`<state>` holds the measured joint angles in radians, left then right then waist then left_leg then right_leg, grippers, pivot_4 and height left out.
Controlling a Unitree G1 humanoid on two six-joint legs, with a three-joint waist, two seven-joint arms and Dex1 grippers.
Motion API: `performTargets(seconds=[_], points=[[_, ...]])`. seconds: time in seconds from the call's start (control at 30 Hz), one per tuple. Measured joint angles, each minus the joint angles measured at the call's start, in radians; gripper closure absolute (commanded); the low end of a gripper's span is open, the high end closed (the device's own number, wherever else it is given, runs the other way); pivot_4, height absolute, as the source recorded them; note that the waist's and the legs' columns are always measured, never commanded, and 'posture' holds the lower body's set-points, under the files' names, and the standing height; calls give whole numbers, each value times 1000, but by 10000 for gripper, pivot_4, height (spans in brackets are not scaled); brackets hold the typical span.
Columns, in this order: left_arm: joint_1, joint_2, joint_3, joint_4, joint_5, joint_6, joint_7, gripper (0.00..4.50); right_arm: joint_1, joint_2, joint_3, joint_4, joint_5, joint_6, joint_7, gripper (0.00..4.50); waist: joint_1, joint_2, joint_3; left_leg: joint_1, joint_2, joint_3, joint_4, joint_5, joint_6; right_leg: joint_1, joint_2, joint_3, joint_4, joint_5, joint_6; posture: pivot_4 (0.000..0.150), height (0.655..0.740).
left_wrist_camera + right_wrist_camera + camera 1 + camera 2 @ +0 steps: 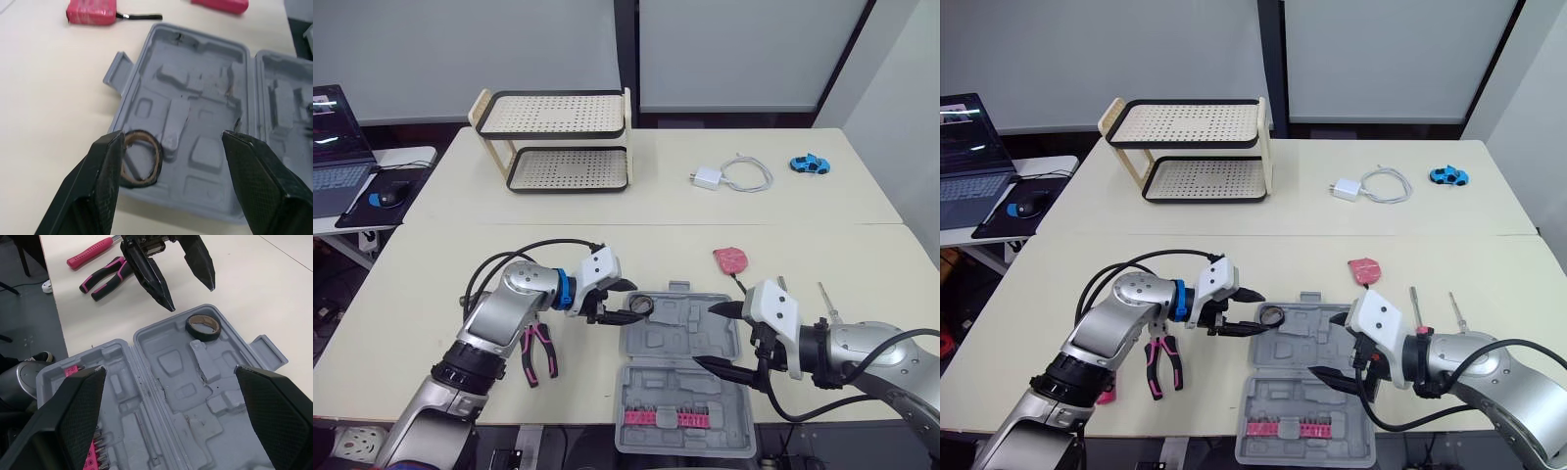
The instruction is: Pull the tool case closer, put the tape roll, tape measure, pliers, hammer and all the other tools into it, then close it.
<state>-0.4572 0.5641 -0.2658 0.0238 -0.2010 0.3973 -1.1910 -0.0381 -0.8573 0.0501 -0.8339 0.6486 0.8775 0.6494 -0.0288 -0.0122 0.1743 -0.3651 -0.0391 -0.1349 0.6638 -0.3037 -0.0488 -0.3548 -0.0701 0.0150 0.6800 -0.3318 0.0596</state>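
Cream table [460, 245] beneath grey wall panels [460, 49]. Left end effector [1255, 311] partly open just beside tape roll [142, 164], lying in far-left corner of open tool case [658, 345]. Right end effector [705, 335] gaping over case. Pliers [538, 354] left of case; tape measure [731, 259] beyond it.

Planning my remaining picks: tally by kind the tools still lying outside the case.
Pliers: 1
Hammer: 1
Tape measure: 1
Thin-shafted tools, probably screwdrivers: 2
Total: 5
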Motion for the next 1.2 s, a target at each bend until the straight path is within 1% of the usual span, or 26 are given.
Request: performTargets(seconds=[0.1, 0.2, 0.3, 0.63, 0.8, 1.13, 1.2], points=[[12, -16, 0, 51, -2, -58, -2, 12425, 0, 0, 0, 0, -2, -11, 0, 0, -1, 0, 0, 0, 0, 0, 0, 0, 0, 0, 0, 0, 0, 0, 0, 1500, 7400], [11, -27, -1, 104, -1, -98, -3, 17962, -2, 2, 0, 0, -3, -18, -1, 0, 0, 0, 0, 0, 0, 0, 0, 0, 0, 0, 0, 0, 0, 0, 0, 1500, 7400], [-4, -53, -4, 153, 2, -133, -2, 26910, -8, 4, 2, 0, -4, -18, -2, 0, 0, 0, 0, 0, -1, 0, 0, 0, 0, 0, 0, 0, 0, 0, 0, 1500, 7400], [-32, -82, -14, 265, 35, -228, -18, 26910, -16, 9, 3, 0, -5, -18, -14, 0, -1, 0, 0, 0, -1, 0, 0, 0, 0, 0, 0, 0, 0, 0, 0, 1500, 7400], [-53, -120, -25, 334, 66, -274, -18, 26910, -23, 15, 6, 0, -5, -18, -19, 0, 0, -1, 0, 0, -1, 0, 0, 0, 0, 0, 0, -1, 0, 0, 0, 1500, 7400], [-67, -140, -25, 353, 63, -279, -20, 26910, -22, 15, 8, 0, -2, -18, -22, 0, -1, -1, 0, 0, -1, 0, 0, 0, 0, 0, 0, 0, 0, 0, 0, 1500, 7400], [-67, -145, -25, 372, 64, -279, -17, 30534, -22, 15, 8, 0, -2, -18, -23, 0, -1, -1, 0, 0, -1, 0, 0, 0, 0, 0, 0, 0, 0, 0, 0, 1500, 7400]])
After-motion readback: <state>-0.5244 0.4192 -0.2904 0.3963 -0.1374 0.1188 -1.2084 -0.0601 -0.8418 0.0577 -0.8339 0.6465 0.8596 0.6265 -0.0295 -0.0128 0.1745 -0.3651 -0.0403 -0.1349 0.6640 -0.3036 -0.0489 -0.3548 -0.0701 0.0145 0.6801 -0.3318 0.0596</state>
